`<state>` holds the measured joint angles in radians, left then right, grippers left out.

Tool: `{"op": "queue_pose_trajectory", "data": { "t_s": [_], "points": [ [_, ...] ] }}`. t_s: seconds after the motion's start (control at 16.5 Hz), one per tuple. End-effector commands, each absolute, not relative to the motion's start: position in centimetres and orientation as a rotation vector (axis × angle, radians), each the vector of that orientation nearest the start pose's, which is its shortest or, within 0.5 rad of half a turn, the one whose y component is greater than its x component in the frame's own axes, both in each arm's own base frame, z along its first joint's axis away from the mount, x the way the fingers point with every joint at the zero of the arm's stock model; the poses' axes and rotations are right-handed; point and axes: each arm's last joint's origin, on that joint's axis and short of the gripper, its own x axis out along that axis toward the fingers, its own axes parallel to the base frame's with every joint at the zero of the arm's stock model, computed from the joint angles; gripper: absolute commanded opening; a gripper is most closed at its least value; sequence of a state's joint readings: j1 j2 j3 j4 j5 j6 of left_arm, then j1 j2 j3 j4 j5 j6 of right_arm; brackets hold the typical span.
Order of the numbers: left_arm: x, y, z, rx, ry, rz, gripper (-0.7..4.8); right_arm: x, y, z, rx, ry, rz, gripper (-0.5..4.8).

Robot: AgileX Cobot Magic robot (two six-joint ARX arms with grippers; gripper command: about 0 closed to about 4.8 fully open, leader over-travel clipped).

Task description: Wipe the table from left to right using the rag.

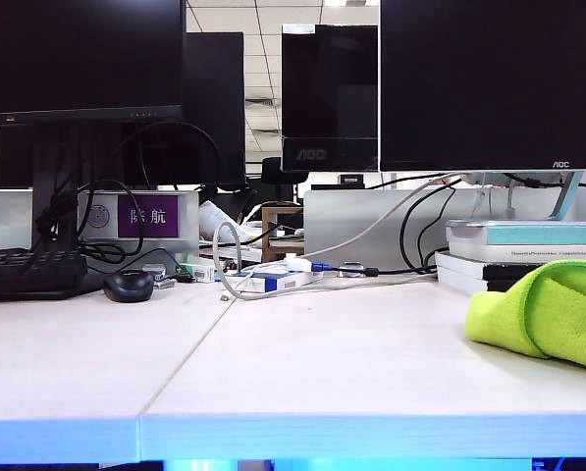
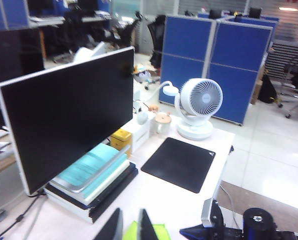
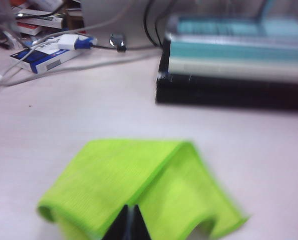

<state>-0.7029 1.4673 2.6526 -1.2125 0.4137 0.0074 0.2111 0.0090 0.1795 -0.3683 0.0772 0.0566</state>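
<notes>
Clearly the rag (image 1: 548,309) is a soft, light, floppy cloth: it lies rumpled and folded over itself at the right end of the counter (image 1: 302,363), just in front of a stack of books (image 1: 528,250), with one fold humped up like a tent in the right wrist view. My guess is it will drape and bunch rather than keep any shape, and it should slide easily over the pale smooth top, so a pinch on a raised fold or doubled edge would serve better than a flat corner. The right gripper (image 3: 130,225) sits low over the near edge of the rag (image 3: 139,185), its dark fingertips drawn together to a point; they seem to meet right at the cloth, but whether any fabric is caught between them I cannot make out. The left gripper (image 2: 130,227) hangs above the far right part of the counter, fingers close but not quite touching, with a sliver of lime green showing between and just beyond them. Neither arm shows in the exterior view, which also cuts the rag off at its right border, and the right wrist picture is blurred
</notes>
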Motion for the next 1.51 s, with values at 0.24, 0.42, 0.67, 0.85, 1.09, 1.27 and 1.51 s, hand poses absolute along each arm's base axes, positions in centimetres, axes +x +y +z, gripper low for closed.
{"op": "queue_pose_trajectory", "data": {
  "t_s": [0.24, 0.42, 0.67, 0.85, 1.09, 1.27, 1.51],
  "points": [
    [3.0, -3.3, 61.4, 0.002, -0.038, -0.909, 0.51, 8.2, 1.8, 17.7, 0.218, 0.263, 0.203, -0.05],
    [-0.2, 0.5, 61.2, -0.038, -0.144, -0.613, 0.51, 8.2, 1.8, 17.7, 0.218, 0.263, 0.203, -0.05],
    [-1.3, 1.8, 58.7, -0.092, -0.307, -0.51, 0.52, 8.2, 1.8, 17.7, 0.218, 0.263, 0.203, -0.05],
    [1.2, -0.1, 52.4, -0.039, -0.191, -0.46, 0.51, 8.2, 1.8, 17.7, 0.218, 0.262, 0.203, -0.05],
    [4.2, -2.6, 45.9, 0.015, -0.085, -0.447, 0.51, 8.2, 1.8, 17.7, 0.218, 0.262, 0.203, -0.05],
    [5.7, -2.9, 39.3, 0.04, -0.01, -0.354, 0.51, 8.2, 1.8, 17.7, 0.218, 0.262, 0.203, -0.05],
    [5.3, -1.7, 32.6, 0.027, 0.037, -0.235, 0.51, 8.2, 1.8, 17.7, 0.218, 0.262, 0.203, -0.05]
  ]
}}
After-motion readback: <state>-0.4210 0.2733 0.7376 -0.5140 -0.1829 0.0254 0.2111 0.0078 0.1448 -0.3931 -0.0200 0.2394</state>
